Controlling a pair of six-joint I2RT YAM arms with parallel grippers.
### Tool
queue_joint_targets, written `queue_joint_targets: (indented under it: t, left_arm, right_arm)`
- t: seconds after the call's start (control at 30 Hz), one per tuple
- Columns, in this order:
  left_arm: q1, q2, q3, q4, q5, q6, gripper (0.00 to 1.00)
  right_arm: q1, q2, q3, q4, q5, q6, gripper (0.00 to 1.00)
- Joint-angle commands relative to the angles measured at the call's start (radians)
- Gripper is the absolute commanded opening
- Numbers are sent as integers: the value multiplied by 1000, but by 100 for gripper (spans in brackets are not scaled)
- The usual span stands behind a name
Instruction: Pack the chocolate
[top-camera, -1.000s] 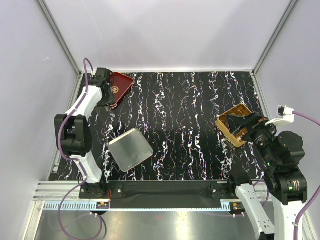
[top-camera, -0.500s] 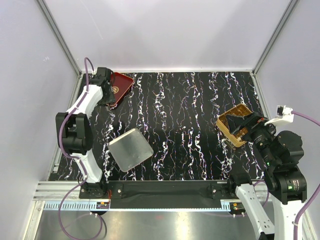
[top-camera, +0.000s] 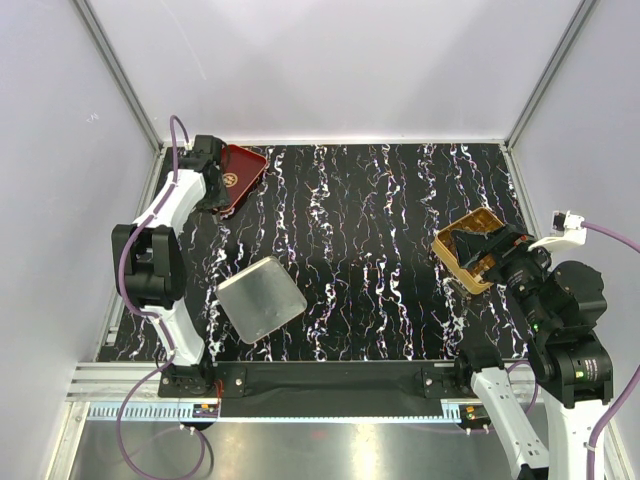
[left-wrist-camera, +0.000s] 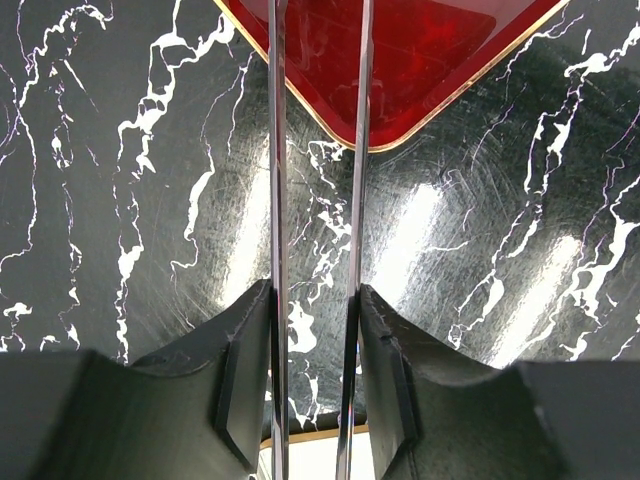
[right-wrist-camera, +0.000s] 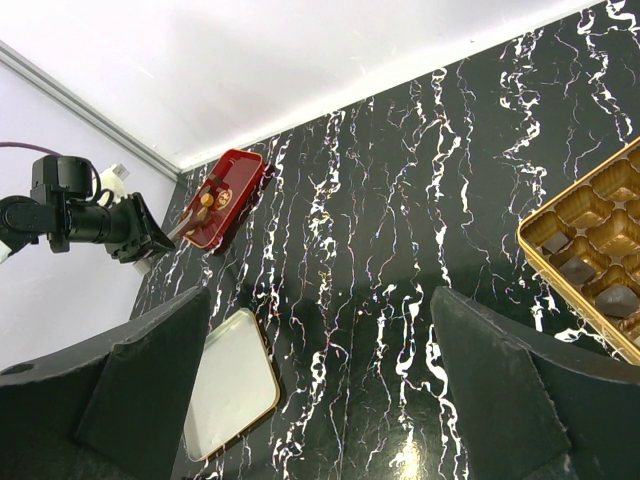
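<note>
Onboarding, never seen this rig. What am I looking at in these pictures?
Two robot arms are bolted at a table's near edge. One picture looks down from above; the other two come from a camera on each wrist. On the black marbled table lie a red tray with a few chocolate pieces, a flat silver panel, and a gold compartmented box, some cells filled. The left gripper clamps thin metal tongs reaching over the red tray. The right gripper is open and empty.

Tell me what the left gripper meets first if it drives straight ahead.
The red tray: the tweezers in the left gripper point at its near corner; height above it is unclear.
</note>
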Motion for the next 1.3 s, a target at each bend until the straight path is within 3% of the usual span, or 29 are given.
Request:
queue_joint_targets:
  t: [0.0, 0.47, 0.77, 0.97, 1.13, 1.27]
  left_arm:
    - [4, -32, 51, 4, -3, 14, 38]
    - [-5, -141, 46, -35, 13, 21, 37]
    - [-22, -217, 77, -56, 105, 20, 36]
    - [-150, -224, 144, -50, 218, 18, 36]
    - [-365, -130, 262, -79, 261, 0, 36]
    - [-498, -72, 324, -16, 377, -46, 35]
  right_arm:
    - [5, 6, 5, 45, 13, -6, 100]
    - [6, -2, 8, 46, -1, 17, 100]
    - [6, -2, 22, 40, -4, 21, 100]
    - [6, -2, 29, 43, -7, 33, 100]
    - [6, 0, 39, 42, -18, 41, 100]
    - [6, -2, 52, 28, -10, 35, 100]
